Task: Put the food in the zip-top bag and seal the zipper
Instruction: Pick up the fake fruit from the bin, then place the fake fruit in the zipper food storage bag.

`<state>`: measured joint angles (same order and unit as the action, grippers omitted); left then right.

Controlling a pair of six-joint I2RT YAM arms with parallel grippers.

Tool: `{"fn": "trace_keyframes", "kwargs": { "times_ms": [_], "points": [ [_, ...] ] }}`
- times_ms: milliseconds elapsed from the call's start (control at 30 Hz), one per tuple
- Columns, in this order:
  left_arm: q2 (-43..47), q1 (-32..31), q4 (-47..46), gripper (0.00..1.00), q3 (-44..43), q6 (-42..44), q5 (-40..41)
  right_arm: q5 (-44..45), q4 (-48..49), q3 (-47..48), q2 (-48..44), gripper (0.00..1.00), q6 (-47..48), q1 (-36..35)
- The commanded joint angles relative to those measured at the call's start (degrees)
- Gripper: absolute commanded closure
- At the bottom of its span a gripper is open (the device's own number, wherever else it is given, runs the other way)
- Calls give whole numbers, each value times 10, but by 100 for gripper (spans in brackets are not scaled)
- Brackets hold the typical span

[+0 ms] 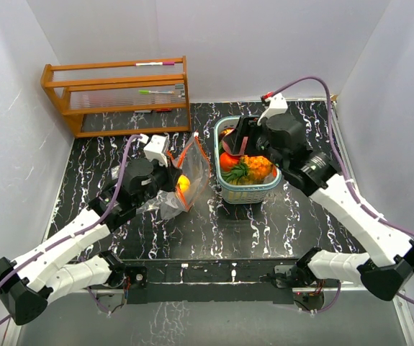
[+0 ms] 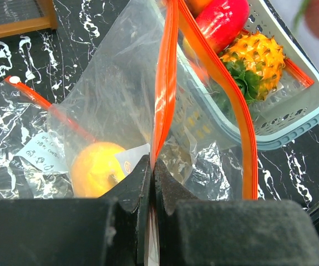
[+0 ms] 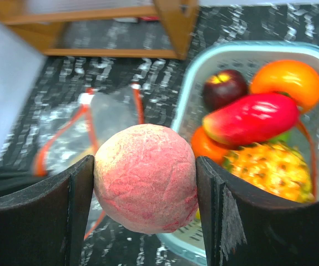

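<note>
One fruit (image 2: 95, 166) in bag (image 2: 120, 94) — half behind left pincer (image 2: 152, 164)

A clear zip-top bag (image 1: 192, 173) with an orange zipper is found upright left of the centre of the table (image 1: 264, 231), mouth open. One zipper lip is pinched in the closed left gripper (image 2: 151, 166). A yellow-orange round fruit (image 2: 97, 168) is noted at the bottom of the bag. A pink peach (image 3: 146, 178) is clamped by the right gripper (image 3: 145, 188) and raised over the left side of the teal basket (image 3: 270, 46). A red mango (image 3: 251, 118), a dark purple plum (image 3: 224, 87), an orange fruit (image 3: 287, 80) and a pineapple (image 3: 267, 172) are recorded in the basket.
</note>
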<state>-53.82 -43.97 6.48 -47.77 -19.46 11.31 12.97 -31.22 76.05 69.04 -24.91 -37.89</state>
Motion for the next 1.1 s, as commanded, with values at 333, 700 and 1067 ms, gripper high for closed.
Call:
{"fn": "trace_keyframes", "kwargs": {
  "times_ms": [333,700,1067],
  "points": [
    [-16,1,-21,100,-9,1,-9,-204,186,-43,4,60,-47,-67],
    [5,1,-4,100,-29,2,-10,-70,160,-61,69,51,-78,-106],
    [34,1,14,100,-27,5,0,5,112,-23,93,2,-68,-118]
  ]
}}
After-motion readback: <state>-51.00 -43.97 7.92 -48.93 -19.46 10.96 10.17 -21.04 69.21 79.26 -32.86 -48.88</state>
